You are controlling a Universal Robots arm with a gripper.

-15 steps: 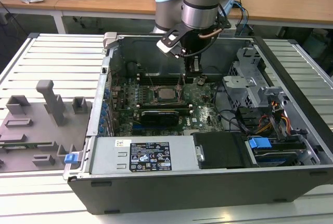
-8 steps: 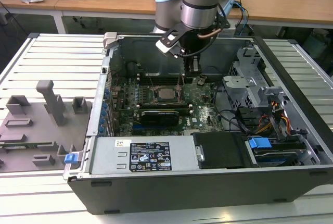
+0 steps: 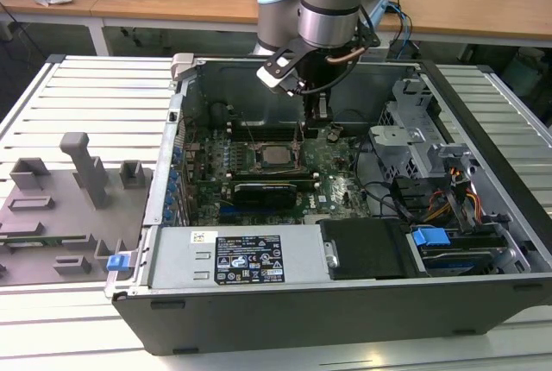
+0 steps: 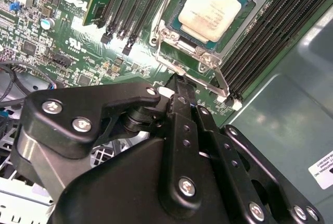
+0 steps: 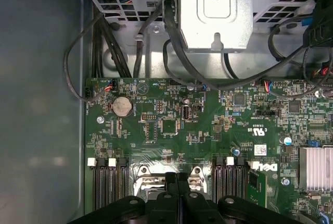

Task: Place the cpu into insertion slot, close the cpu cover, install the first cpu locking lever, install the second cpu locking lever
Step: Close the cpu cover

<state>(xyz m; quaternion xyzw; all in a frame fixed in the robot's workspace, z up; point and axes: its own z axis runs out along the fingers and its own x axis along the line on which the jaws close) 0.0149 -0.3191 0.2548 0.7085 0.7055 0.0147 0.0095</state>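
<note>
Across the slatted desk (image 3: 95,86) sat an open computer case (image 3: 345,311), where the cpu (image 4: 210,9), likely light, stiff, fragile and best handled by its edges, lay in the insertion slot (image 3: 256,157), the cpu cover (image 4: 167,32) still open, the fingers (image 4: 183,114) pressed together just beside a thin locking lever (image 4: 208,81).

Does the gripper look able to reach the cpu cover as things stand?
Probably yes. The gripper, jaws shut, hangs just beside the cover, and nothing stands between them. The cpu sits uncovered in the slot.
</note>
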